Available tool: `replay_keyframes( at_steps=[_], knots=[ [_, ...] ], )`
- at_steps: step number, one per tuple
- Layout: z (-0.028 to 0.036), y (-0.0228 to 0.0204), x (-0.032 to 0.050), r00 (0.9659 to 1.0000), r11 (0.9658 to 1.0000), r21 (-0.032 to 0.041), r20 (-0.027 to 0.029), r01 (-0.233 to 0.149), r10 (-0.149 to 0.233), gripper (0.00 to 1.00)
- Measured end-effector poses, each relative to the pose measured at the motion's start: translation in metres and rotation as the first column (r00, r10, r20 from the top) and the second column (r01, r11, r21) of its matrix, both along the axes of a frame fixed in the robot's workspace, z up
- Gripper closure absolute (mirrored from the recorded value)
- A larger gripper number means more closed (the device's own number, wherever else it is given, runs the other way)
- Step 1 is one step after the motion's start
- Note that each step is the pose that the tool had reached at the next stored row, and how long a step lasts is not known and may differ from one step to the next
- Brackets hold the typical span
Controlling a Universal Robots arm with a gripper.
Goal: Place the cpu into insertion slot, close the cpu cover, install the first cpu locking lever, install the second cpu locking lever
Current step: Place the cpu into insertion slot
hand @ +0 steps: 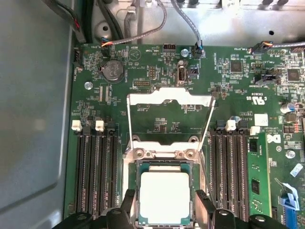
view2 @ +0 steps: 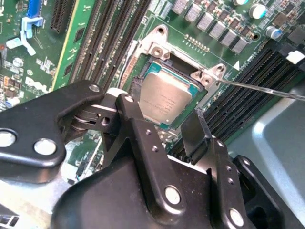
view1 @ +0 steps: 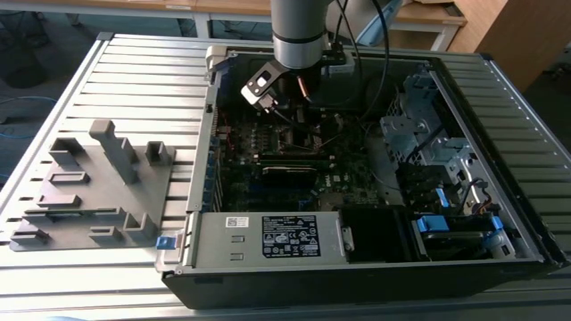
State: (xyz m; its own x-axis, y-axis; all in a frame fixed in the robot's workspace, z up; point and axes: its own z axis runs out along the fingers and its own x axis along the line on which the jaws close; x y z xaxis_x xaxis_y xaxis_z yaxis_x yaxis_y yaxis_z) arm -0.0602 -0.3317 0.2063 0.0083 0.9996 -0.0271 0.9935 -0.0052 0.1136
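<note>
The robot arm (view1: 299, 30) reached down into the open computer box (view1: 207, 160); the box sat on a grey table made of metal strips (view1: 134, 73); on the exterior view's left, a grey tray with blocks (view1: 89, 180) lay on that table, just beside the box; the claw (view2: 159, 110) hung low over the green board (hand: 157, 71); its two black fingers (hand: 129, 202) were apart, one on each side of the chip (hand: 164, 196); the rim of the slot (hand: 165, 165) showed between each finger and the chip, so the claw squeezed nothing; the chip lay flat inside the slot, grey top up; the cover (hand: 143, 99) was open, swung up and back from the slot, so the chip lay bare; in the second wrist view a thin silver rod (view2: 267, 89) stuck out from one corner of the slot; long black strips (hand: 95, 171) ran along both sides of the slot; a round battery (hand: 113, 70) sat on the board beyond the cover, away from the slot.
</note>
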Motion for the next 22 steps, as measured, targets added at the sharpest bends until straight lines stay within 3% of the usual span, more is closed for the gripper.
replay_keyframes(
  at_steps=[7, 9, 13, 18, 22],
  knots=[
    [0.0002, 0.0000, 0.0000, 1.0000, 1.0000, 0.0000, 0.0000, 0.000, 0.000, 0.41],
    [0.0003, 0.0000, 0.0000, 1.0000, 1.0000, -0.0001, 0.0000, 0.000, 0.000, 0.54],
    [0.0004, 0.0000, 0.0000, 1.0000, 1.0000, -0.0001, 0.0000, 0.000, 0.000, 0.65],
    [0.0005, 0.0000, 0.0000, 1.0000, 1.0000, -0.0001, -0.0001, 0.000, 0.000, 0.89],
    [0.0006, 0.0000, 0.0000, 1.0000, 1.0000, -0.0001, -0.0001, 0.000, 0.000, 0.89]
  ],
)
